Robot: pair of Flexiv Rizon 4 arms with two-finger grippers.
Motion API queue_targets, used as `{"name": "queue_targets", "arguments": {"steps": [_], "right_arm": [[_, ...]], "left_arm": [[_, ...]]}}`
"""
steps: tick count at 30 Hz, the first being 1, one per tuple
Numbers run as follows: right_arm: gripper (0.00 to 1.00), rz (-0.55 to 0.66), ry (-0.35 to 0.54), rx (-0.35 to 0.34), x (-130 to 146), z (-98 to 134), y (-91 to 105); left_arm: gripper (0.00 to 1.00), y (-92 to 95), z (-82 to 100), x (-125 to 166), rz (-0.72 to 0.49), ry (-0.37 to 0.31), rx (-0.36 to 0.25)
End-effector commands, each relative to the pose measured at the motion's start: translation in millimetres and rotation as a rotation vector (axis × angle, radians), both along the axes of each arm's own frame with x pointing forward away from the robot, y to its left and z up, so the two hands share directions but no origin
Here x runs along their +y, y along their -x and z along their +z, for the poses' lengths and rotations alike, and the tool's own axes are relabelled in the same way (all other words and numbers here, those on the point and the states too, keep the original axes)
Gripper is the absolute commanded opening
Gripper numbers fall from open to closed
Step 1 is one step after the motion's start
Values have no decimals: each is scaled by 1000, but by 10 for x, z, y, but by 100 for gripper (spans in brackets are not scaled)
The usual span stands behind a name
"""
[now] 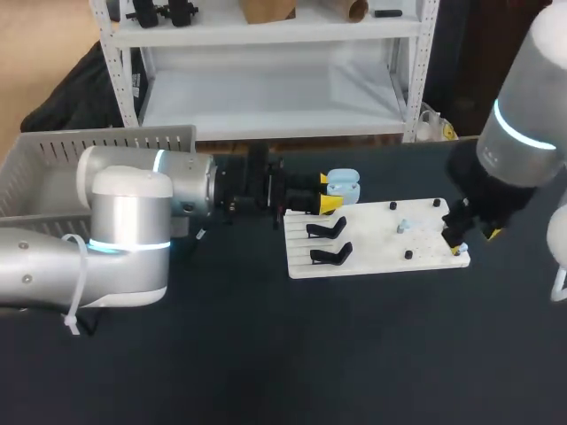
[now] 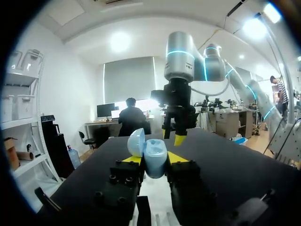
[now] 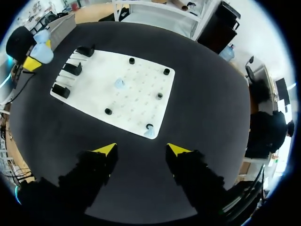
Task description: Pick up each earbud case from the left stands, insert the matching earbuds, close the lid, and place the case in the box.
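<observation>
Head view shows the left gripper [image 1: 328,191] clamped on the open blue case [image 1: 344,184] by the board's [image 1: 372,258] far left corner, the right gripper [image 3: 141,149] spread apart, earbuds [image 3: 120,83] not in, box [image 1: 53,168] waiting.

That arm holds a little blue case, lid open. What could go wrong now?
The light blue earbud case is pinched by the left jaws' yellow tips; it might twist or slip when an earbud is pushed in. One small pale blue earbud sits at the white board's edge, so the open right jaws might knock it off.
</observation>
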State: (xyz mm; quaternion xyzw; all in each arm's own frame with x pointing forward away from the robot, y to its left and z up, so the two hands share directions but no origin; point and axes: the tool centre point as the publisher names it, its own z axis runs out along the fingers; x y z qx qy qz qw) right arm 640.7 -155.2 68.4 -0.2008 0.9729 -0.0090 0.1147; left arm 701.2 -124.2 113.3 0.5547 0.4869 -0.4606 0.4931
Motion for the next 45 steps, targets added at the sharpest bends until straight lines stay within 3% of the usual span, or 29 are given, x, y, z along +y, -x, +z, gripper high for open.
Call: {"name": "queue_targets", "arguments": {"steps": [1, 8, 45], "right_arm": [[62, 4, 35, -51, -13, -128, -30], [48, 20, 53, -56, -67, -228, -76], [35, 47, 54, -55, -87, -445, -210]], "left_arm": [[0, -2, -9, 1, 1, 3, -2], [0, -2, -9, 1, 1, 3, -2], [0, -2, -9, 1, 1, 3, -2]]}}
